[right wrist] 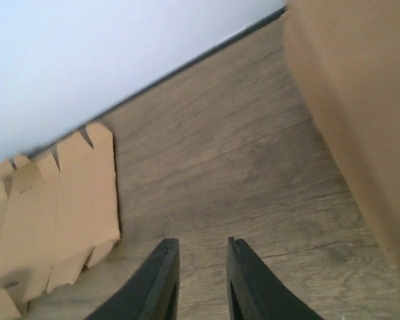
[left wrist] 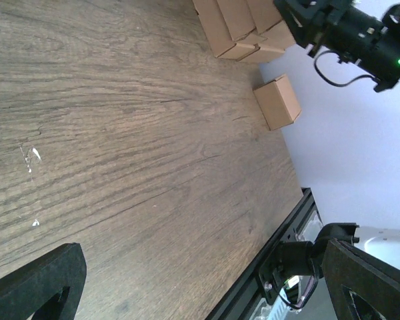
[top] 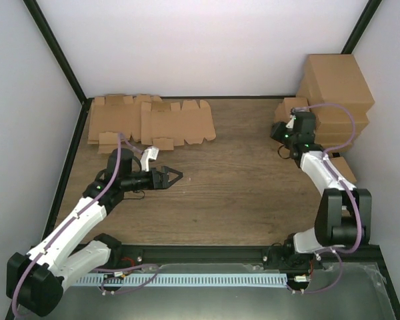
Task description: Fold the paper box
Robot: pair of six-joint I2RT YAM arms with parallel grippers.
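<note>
Risk is posed by the paper box [top: 177,121], lying flat beyond the wide-open left tool [top: 174,177]: it could be pushed along, not lifted. The right tool [right wrist: 202,243] is nearly closed, empty.

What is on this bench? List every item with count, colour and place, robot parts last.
paper box blanks: overlapping pile, at least two, brown, flat at the table's far left
stacked boxes: count unclear, brown, far right corner
small folded box: one, brown, right edge, apart from the stack
table: one, dark wood
left gripper: one, black, open, empty, over the left half
right gripper: one, black, narrow gap, empty, by the stacked boxes
</note>
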